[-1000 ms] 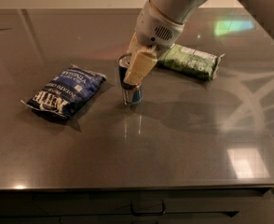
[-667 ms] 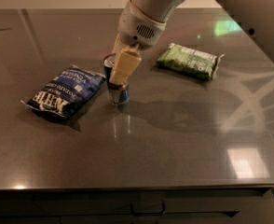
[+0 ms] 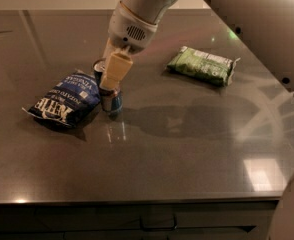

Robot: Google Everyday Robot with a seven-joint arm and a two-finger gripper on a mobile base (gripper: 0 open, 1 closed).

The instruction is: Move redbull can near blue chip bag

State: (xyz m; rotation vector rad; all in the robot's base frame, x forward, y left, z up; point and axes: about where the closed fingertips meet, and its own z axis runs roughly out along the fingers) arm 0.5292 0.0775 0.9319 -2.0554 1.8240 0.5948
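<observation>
The redbull can stands upright on the dark grey table, right beside the right edge of the blue chip bag. The bag lies flat at the left, dark blue with white lettering. My gripper comes down from above and is around the can's upper part, with one tan finger in front of it. The fingers are opening around the can. The can's silver top shows behind the finger.
A green flat packet lies at the back right of the table. My white arm crosses the upper right. The table's front edge runs along the bottom.
My gripper has carried the can to the left, from the table's middle to right beside the blue chip bag.
</observation>
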